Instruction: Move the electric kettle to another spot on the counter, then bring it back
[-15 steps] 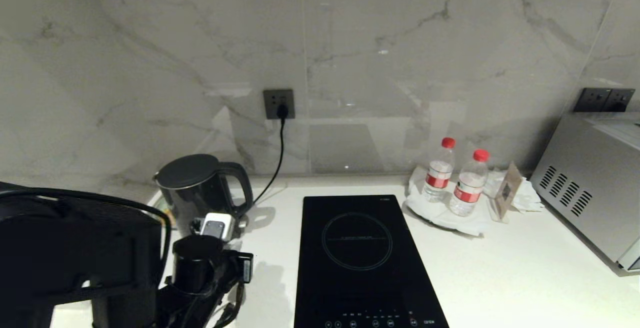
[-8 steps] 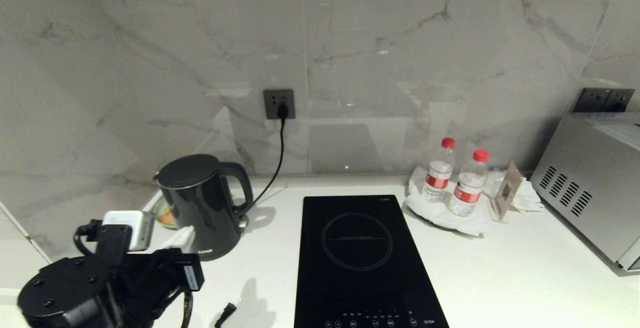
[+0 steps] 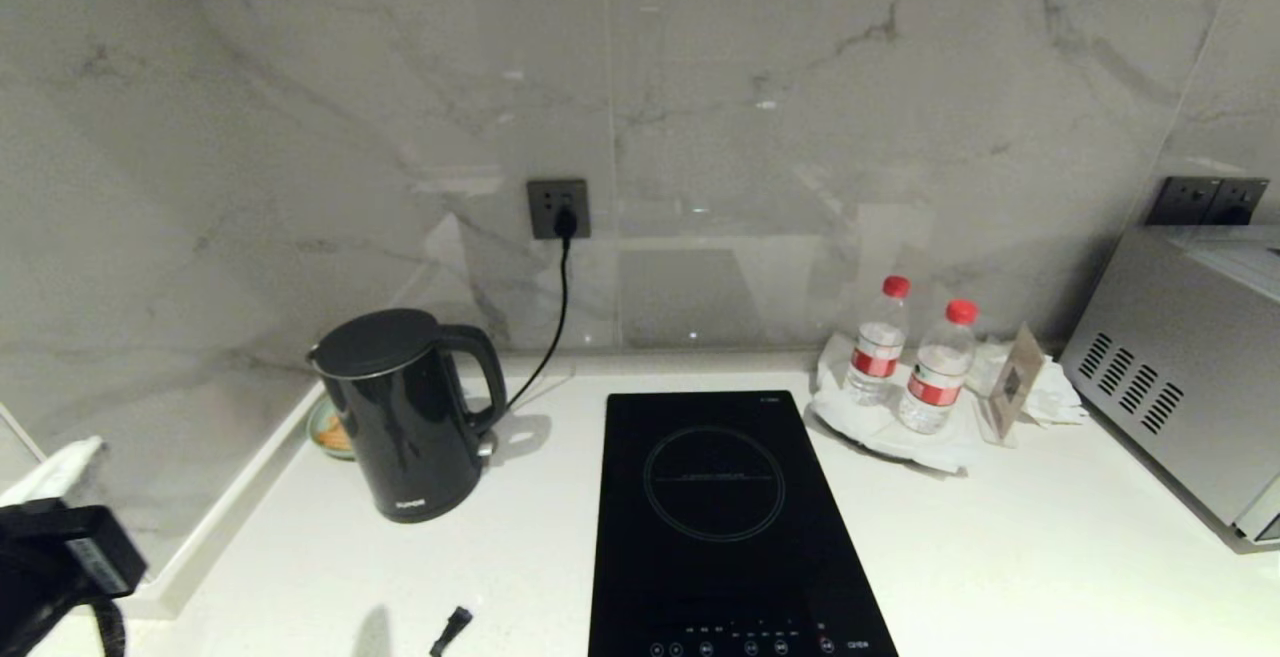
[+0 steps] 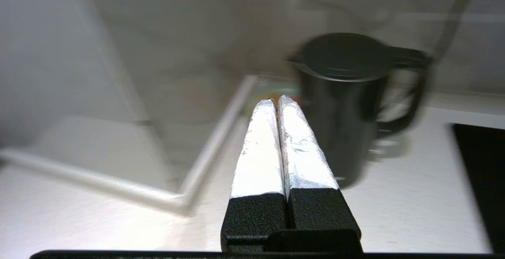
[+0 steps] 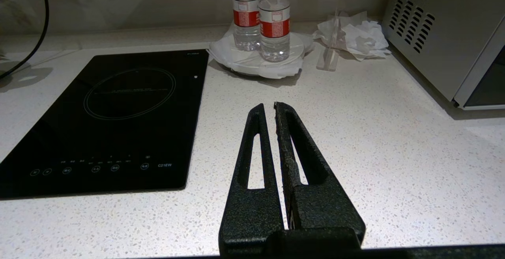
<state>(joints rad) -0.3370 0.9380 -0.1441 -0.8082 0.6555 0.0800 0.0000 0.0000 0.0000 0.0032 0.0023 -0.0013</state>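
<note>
**A:** Where is the electric kettle point(image 3: 408, 415), and which step is in hand?

**B:** It stands upright on the white counter point(image 3: 1000, 557), near the back left corner. It is to the left of the black induction hob point(image 3: 722, 527). Its loop handle points toward the hob. A black cord hangs from the wall socket point(image 3: 558, 207) and drops behind the kettle. A small dish point(image 3: 325, 430) sits just behind the kettle, by the wall. Nothing grips the kettle. I judge the task to be at its end, with the left arm drawing away.

**A:** And the tools?

**B:** The left tool point(image 4: 276, 102) has its foil-wrapped fingers pressed together, holding nothing. From its wrist camera it points toward the kettle's body, not touching it. In the head view only part of the left arm shows, at the lower left edge. The right tool point(image 5: 268, 107) is closed and empty. It hangs over bare counter in front of two water bottles point(image 5: 260, 16) on a plate, apart from the work.

**A:** What does the next move call for?

**B:** Probably the left arm must just go on drawing back, out of the head view. No lift follows; the kettle stays where it is.
</note>
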